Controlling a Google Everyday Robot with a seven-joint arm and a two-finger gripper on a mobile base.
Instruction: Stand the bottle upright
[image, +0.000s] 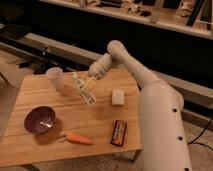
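The gripper sits well above the far middle of the desk, at the end of a white arm that reaches in from the right and bends down toward the wood. The gripper is shut; whether it is clamped on anything cannot be told here.

Right at the gripper, on its near-left side, is the bottle. It is not upright: its slim clear body slants across the desk from upper left to lower right, with its far end meeting the gripper and its near end pointing toward the desk's middle. The pale label with dark marks shows along its side. Whether the gripper touches it cannot be made out.

Just left of the bottle's far end, a translucent white cup stands upright near the back left of the desk. To the right of the bottle, apart from it, rests a pale cube-shaped block.

Nearer the front, a purple bowl sits on the left side. An orange carrot lies to its right, and a dark snack bar lies beyond the carrot, near the front right edge.
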